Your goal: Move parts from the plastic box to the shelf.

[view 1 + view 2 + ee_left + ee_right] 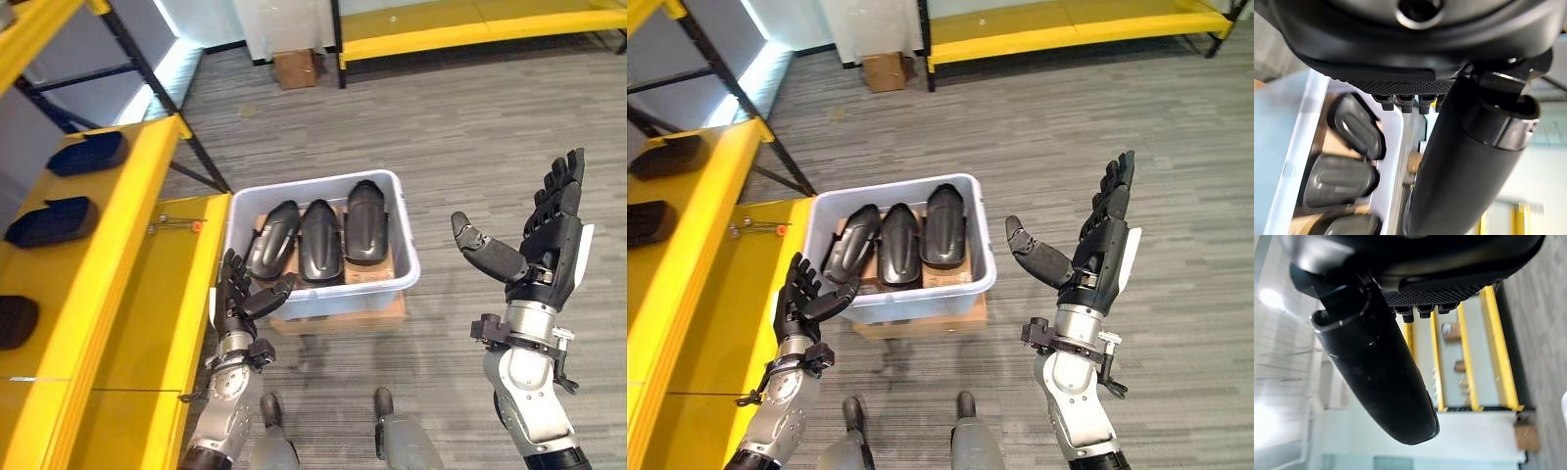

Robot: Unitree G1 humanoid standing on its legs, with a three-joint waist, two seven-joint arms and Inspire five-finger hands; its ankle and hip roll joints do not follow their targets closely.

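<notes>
Just beyond the empty, loosely spread left hand (238,294), three black parts (321,238) lay in the plastic box (404,257), looking stiff, light, slick, best gripped across their narrow sides, while the right hand (537,240) hung spread wide.

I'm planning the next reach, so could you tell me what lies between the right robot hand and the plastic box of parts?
Only bare grey carpet separates the open right robot hand from the pale translucent plastic box, as the left eye view shows.
</notes>
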